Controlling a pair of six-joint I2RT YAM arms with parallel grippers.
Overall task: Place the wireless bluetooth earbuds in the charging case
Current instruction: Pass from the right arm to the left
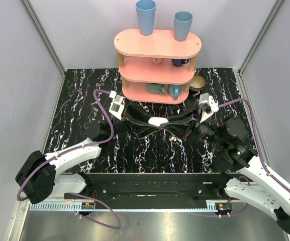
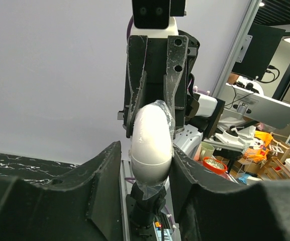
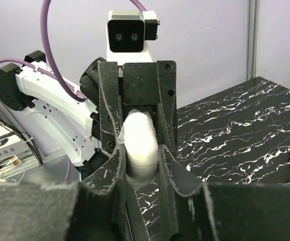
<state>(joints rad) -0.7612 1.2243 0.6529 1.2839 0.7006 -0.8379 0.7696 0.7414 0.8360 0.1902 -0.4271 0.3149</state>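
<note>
Arm bases: we see both bolted at the near edge of the black marbled table, the left arm reaching in from the left and the right arm from the right.
Meeting place: the two arms converge over the middle of the table, in front of the shelf.
Left gripper: clenched on one end of the charging case; in its wrist view we see its dark fingers pressed against both sides of the white shell.
Right gripper: clenched on the opposite end of the same case; in its wrist view its fingers flank the case on both sides and touch it.
Case position: held between the two grippers, which face each other tip to tip; from above it lies lengthwise along the line between them.
Case condition: the clamshell looks closed, and we make out a fine seam running around it in the left wrist view.
Height: we cannot tell whether the case rests on the table or hangs just above it.
Shelf: a pink three-tier stand just behind the grippers.
Lower tiers: teal mugs sit on the bottom level.
Top tier: two blue cups stand upright, well apart from each other.
</note>
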